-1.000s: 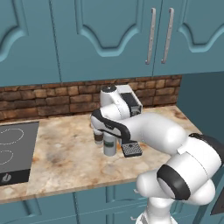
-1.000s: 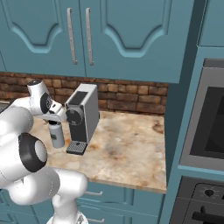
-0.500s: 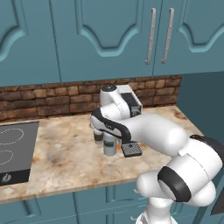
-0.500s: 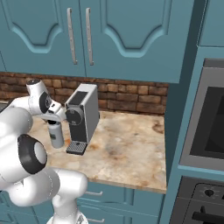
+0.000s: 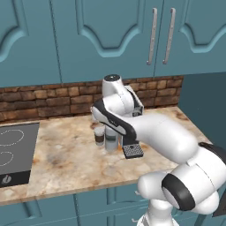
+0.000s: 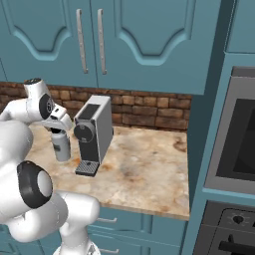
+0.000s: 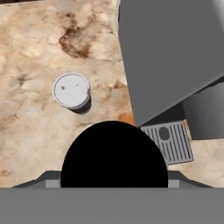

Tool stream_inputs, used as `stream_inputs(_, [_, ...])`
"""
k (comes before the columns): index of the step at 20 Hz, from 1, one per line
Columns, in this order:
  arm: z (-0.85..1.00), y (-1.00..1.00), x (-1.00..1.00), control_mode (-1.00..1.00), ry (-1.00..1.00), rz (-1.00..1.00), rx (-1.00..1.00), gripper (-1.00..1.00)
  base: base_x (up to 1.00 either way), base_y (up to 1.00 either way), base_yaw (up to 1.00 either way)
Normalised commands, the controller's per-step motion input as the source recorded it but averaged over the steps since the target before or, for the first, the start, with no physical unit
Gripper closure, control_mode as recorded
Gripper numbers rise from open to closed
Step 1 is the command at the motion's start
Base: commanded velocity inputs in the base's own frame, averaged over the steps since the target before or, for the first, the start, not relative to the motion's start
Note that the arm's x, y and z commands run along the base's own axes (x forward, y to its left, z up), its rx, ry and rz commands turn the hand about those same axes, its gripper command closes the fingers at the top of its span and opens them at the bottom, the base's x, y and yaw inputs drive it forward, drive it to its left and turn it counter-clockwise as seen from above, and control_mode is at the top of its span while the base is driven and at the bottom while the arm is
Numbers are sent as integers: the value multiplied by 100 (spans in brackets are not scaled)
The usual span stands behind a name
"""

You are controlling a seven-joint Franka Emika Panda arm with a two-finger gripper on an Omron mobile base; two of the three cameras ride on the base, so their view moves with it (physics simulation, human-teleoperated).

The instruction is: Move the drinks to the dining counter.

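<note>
Paper cup (image 5: 99, 135) upright on marble counter (image 5: 62, 159), white lid up, just left of bottle (image 5: 111, 142). Bottle upright too, long axis vertical, black cap (image 7: 113, 154) facing hand camera. Right of bottle, grey coffee machine (image 6: 94, 133) with drip grate (image 7: 169, 141). Gripper (image 6: 58, 130) directly over bottle; fingers either side of cap, clenched on bottle.

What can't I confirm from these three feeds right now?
- Bottle label: too small to read.
- Coffee machine: mostly behind the arm in the left base view.
</note>
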Motion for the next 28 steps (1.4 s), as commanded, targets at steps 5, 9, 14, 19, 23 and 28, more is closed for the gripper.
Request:
stream_inputs(5, [51,0,0,-100,0,3,0,100,0,0,0])
stream_inputs(9, [27,0,-1,-100,0,12,0,100,0,0,0])
stream_inputs(14, [17,0,-8,-100,-3,19,-2,100,0,0,0])
stream_inputs(19, [8,0,-12,-100,-7,28,-3,100,0,0,0])
stream_inputs(23, [7,0,-13,-100,-6,20,-1,100,0,0,0])
stream_inputs(28, [10,0,-18,-100,-3,17,0,100,0,0,0])
